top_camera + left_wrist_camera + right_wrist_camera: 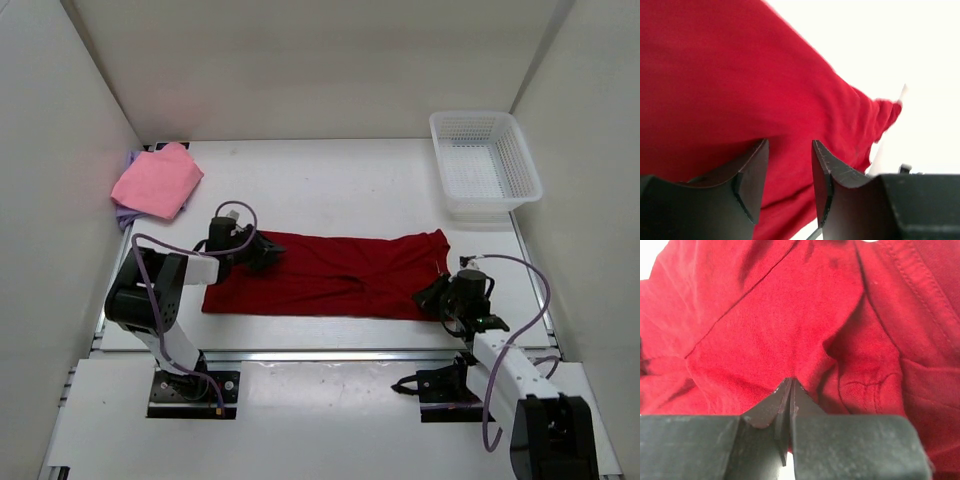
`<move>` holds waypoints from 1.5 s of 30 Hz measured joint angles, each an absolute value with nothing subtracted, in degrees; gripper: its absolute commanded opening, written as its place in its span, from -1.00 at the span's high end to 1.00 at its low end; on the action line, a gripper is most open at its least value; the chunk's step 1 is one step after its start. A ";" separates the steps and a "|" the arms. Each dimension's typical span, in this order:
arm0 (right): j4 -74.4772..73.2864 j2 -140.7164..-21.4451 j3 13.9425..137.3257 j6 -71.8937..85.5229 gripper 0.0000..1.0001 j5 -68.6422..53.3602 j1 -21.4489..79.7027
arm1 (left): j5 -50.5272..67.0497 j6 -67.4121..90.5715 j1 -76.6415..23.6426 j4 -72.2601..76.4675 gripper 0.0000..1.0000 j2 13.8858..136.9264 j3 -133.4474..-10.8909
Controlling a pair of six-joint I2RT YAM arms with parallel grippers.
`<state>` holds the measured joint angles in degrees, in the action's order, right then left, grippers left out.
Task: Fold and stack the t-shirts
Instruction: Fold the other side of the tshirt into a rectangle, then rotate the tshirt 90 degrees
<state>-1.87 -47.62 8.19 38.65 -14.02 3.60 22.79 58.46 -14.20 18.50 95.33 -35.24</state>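
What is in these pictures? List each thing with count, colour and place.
dark red t-shirt: 1, dark red, laid out mid-table
pink t-shirt: 1, pink, folded, far left, atop the lavender one
lavender t-shirt: 1, lavender, under the pink one, edges showing
basket: 1, white lattice, far right corner
table: 1, white
left tool: 1, black, open at the red shirt's left end
right tool: 1, black, shut on its right end

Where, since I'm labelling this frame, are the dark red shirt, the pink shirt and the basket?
dark red shirt (330, 275): top view, middle of the cloth.
pink shirt (155, 180): top view, centre of folded top.
basket (485, 205): top view, near wall.
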 measured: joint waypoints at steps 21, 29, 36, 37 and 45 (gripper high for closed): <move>-1.69 -70.37 23.09 35.86 0.94 -11.81 11.20 | 14.06 47.81 -20.88 9.04 0.27 73.52 -43.22; -2.76 -101.73 53.28 32.93 1.00 -17.96 14.44 | 15.92 40.82 -20.71 -0.08 0.23 71.46 -42.30; -15.57 -126.98 100.09 26.11 0.41 -16.84 17.76 | 20.71 34.76 -17.67 -9.47 0.21 68.58 -42.52; -16.88 -127.02 103.09 25.08 0.31 -16.05 18.37 | 20.80 34.20 -17.08 -10.24 0.20 67.92 -42.52; -14.22 -100.75 86.98 21.52 1.00 -15.88 22.15 | 23.20 30.37 -21.45 -13.85 0.67 72.69 -45.04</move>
